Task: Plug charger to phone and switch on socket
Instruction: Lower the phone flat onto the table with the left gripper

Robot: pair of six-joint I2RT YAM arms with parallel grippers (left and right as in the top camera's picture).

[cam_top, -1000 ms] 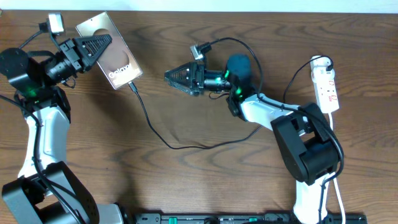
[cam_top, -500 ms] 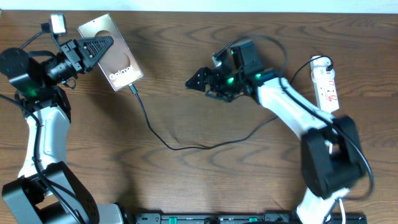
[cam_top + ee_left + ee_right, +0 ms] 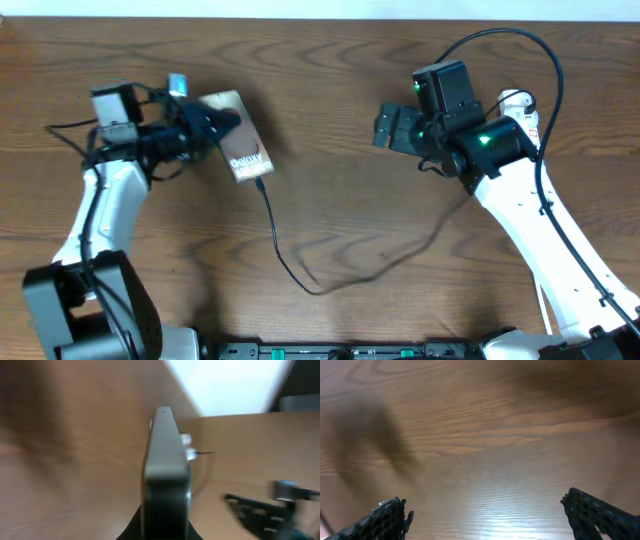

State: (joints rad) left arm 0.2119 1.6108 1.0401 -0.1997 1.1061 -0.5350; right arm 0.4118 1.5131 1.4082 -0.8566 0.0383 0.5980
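Left tool [image 3: 212,124] pinches the flat brownish rectangular phone [image 3: 246,156] near the far-left of the wooden tabletop [image 3: 330,80], thin black charger cable [image 3: 285,262] meeting its end; right tool [image 3: 386,127] spread.

Desk [image 3: 330,90]: dark brown wood grain, one continuous surface. Bare wood lies directly beneath the right tool [image 3: 382,127]. Charger [image 3: 318,290]: its plug end meets the phone [image 3: 247,158] gripped in the left tool [image 3: 222,128]. From there the cable lies on the desk in a slack loop, rising towards the right tool's arm. Socket [image 3: 514,100]: it lies behind the right tool and is largely hidden by the arm.
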